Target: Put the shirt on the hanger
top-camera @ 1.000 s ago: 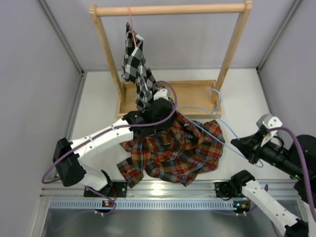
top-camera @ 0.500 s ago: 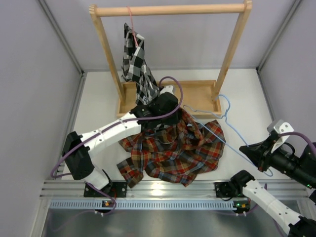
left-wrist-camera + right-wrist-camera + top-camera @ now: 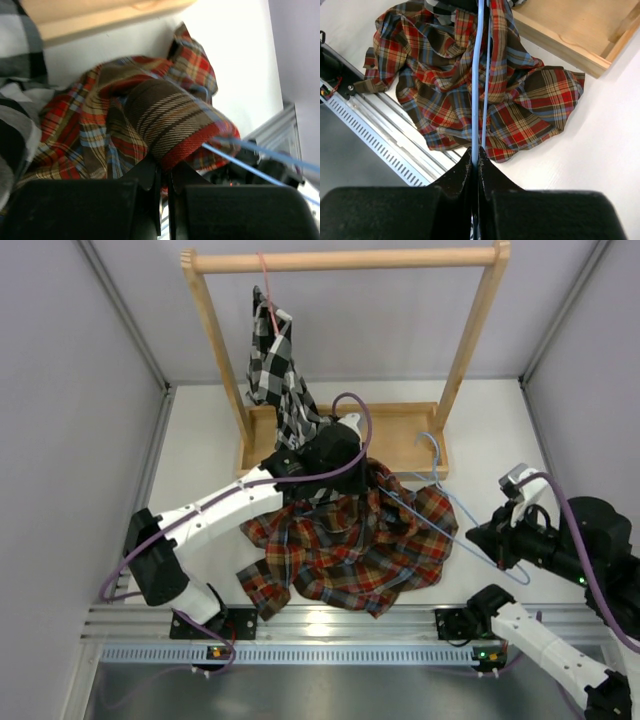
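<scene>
The red, orange and dark brown plaid shirt [image 3: 350, 545] lies crumpled on the white table in front of the rack. My left gripper [image 3: 328, 468] is shut on a fold of its collar edge [image 3: 187, 145] and holds that fold up off the table. The light-blue wire hanger [image 3: 462, 517] slants from its hook [image 3: 430, 440] near the rack base across the shirt's right side. My right gripper [image 3: 488, 537] is shut on the hanger's wire [image 3: 477, 75] at its near end. One wire end [image 3: 250, 170] runs close under the lifted fold.
A wooden rack [image 3: 340, 258] stands at the back on a wooden base tray [image 3: 400, 428]. A black-and-white checked shirt [image 3: 280, 380] hangs from it on a pink-red hanger [image 3: 265, 280], just behind my left wrist. An aluminium rail [image 3: 330, 625] runs along the near edge. Grey walls close both sides.
My right gripper swung out to the right with the hanger, then came back left toward the shirt. My left gripper shifted slightly to the right, still holding the collar fold.
</scene>
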Motion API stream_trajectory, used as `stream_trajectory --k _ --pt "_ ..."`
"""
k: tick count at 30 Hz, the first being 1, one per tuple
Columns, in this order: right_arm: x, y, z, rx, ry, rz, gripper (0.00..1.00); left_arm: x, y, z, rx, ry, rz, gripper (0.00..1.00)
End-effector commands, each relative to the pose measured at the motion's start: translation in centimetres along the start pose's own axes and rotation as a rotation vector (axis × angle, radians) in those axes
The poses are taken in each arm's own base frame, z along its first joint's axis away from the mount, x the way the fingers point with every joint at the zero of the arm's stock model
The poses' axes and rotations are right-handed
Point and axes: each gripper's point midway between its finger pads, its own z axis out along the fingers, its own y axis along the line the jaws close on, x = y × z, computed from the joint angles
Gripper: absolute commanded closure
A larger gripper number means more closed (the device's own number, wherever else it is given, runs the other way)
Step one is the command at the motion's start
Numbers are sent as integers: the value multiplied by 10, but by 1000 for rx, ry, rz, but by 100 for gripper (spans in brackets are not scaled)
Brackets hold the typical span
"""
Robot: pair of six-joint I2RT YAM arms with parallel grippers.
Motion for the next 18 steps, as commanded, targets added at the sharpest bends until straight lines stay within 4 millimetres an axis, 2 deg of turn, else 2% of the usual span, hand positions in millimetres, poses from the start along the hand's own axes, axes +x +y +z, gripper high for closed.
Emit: stream_trajectory --k 1,3,4,6,9,10,13,14,17,18 --pt "-12 1 26 -34 -11 -39 100 15 -36 -36 178 48 81 100" --pt "-11 9 36 -104 0 -100 100 29 -46 -49 231 73 154 100" --pt "-6 17 41 -162 13 -109 100 30 -51 -65 260 63 178 100" --pt "-11 24 46 -210 -16 -148 100 37 -52 -82 268 66 244 100" --pt "-8 51 43 -395 -61 -243 100 37 -36 -110 217 65 330 100" --pt "-4 65 37 -486 -77 -258 100 40 -18 -119 148 81 346 100" --pt "-6 80 25 -585 -119 -318 100 27 5 -141 37 43 401 100" --pt "-5 83 23 -606 -123 -328 100 31 15 -148 5 65 425 100" --pt "-5 99 13 -735 -146 -382 100 25 19 -171 6 54 475 100" --pt "-4 111 4 -829 -161 -396 100 25 18 -176 13 56 490 100"
